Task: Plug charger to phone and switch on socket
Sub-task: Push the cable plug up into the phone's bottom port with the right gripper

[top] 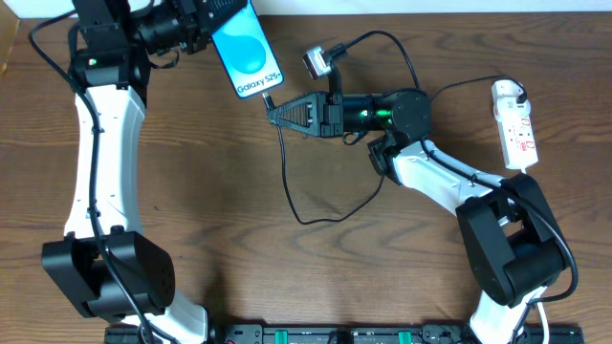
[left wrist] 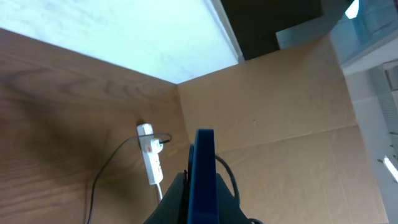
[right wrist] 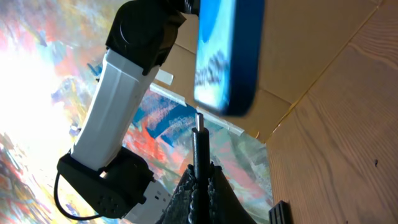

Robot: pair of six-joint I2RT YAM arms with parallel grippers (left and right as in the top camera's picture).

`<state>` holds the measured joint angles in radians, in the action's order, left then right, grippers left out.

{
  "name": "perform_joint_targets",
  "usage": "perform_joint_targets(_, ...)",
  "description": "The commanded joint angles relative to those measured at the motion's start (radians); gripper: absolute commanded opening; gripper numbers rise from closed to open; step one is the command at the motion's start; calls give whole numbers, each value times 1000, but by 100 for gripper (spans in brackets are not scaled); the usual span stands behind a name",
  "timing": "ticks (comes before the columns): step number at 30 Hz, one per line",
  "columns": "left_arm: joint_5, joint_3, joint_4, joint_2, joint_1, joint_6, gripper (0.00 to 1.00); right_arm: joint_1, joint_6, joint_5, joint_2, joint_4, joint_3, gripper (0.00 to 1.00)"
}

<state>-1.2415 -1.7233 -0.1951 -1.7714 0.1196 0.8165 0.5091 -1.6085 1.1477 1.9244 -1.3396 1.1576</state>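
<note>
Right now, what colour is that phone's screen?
The phone shows a bright blue screen with dark Galaxy lettering, clearest in the overhead view.

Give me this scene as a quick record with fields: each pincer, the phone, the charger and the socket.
left pincer: shut on the phone, holding it up off the table
right pincer: shut on the charger, just behind its connector tip
phone: screen lit blue, lower end turned toward the right pincer
charger: tip just short of the phone's lower edge, not in yet; cable loops slack over the table
socket: lies flat at the table's right, untouched; switch state unclear
</note>
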Motion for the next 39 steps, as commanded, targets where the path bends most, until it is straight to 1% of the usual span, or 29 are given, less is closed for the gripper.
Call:
perform_joint_targets(1, -7, 0, -27, 10, 0, -46, 7, 9, 28, -16, 6, -3, 7, 1)
perform_joint_targets(6, -6, 0, -27, 10, 0, -42, 7, 9, 29, -16, 6, 0, 7, 1)
perform_joint_targets(11, 3, 0, -24, 10, 1, 33, 7, 9, 55, -16, 6, 47, 7, 1)
perform_joint_targets(15, 29, 0, -24, 10, 1, 55, 7, 11, 58, -14, 6, 50, 7, 1)
perform_joint_targets(22, 30, 0, -24, 10, 0, 52, 7, 14, 57, -12, 6, 49, 7, 1)
perform_joint_targets(28, 31, 0, -24, 10, 1, -19, 7, 16, 57, -3, 6, 48, 7, 1)
perform_joint_targets(39, 22, 0, -25, 10, 1, -19, 8, 16, 57, -1, 6, 49, 7, 1)
